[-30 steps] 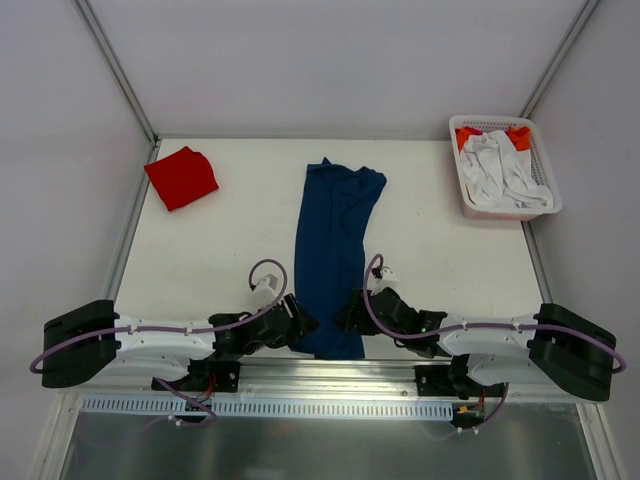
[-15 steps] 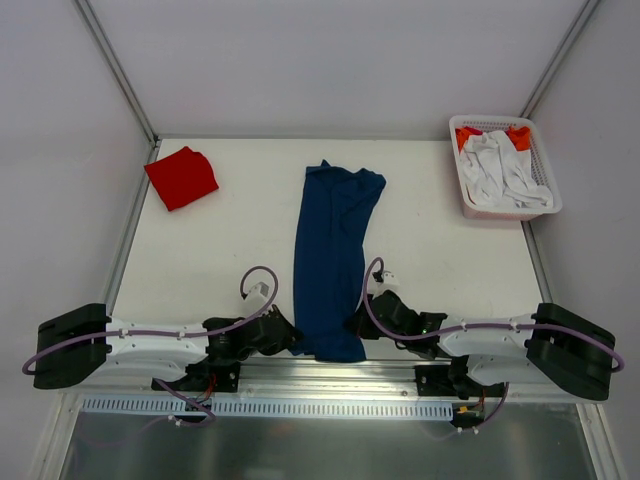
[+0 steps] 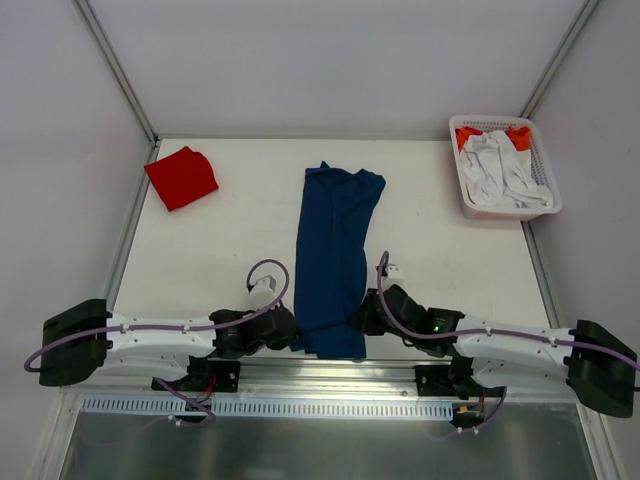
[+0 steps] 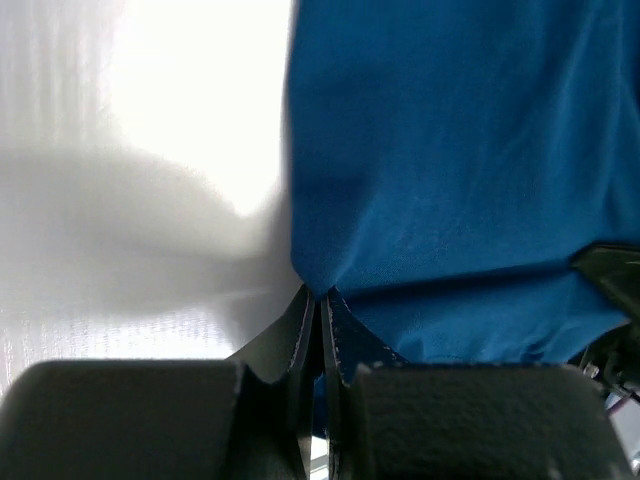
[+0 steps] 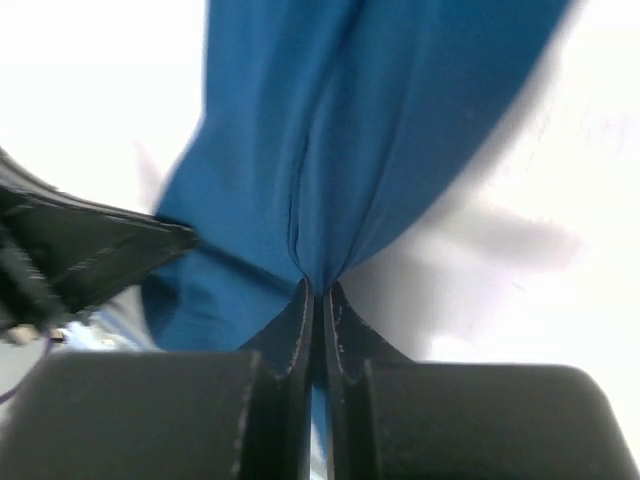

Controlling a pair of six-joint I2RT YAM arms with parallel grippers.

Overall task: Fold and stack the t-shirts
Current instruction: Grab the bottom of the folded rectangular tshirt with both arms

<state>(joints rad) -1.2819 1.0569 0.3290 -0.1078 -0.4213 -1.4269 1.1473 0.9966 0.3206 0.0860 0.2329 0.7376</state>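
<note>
Top external view is showing two t-shirts lying on the white table point(image 3: 450, 265): one navy t-shirt point(image 3: 335, 250) and one red t-shirt point(image 3: 182, 178). The navy one is lying in the middle as a long narrow strip, its long axis running from the near edge toward the far edge and leaning slightly right at the far end. The red one is sitting folded into a small square at the far left corner, well apart from the navy strip. One white slatted basket point(image 3: 500, 214) is standing at the far right corner, holding white and orange cloth. Both arms are reaching inward, the left gripper point(image 3: 293, 335) and the right gripper point(image 3: 362, 322) meeting the two near corners of the strip.

Left wrist view is showing the left fingers pressing together on a pinch of the navy cloth's edge, with the cloth spreading away up and to the right.

Right wrist view is showing the right fingers clamping likewise on a gathered fold of navy cloth, the strip stretching away from them
</note>
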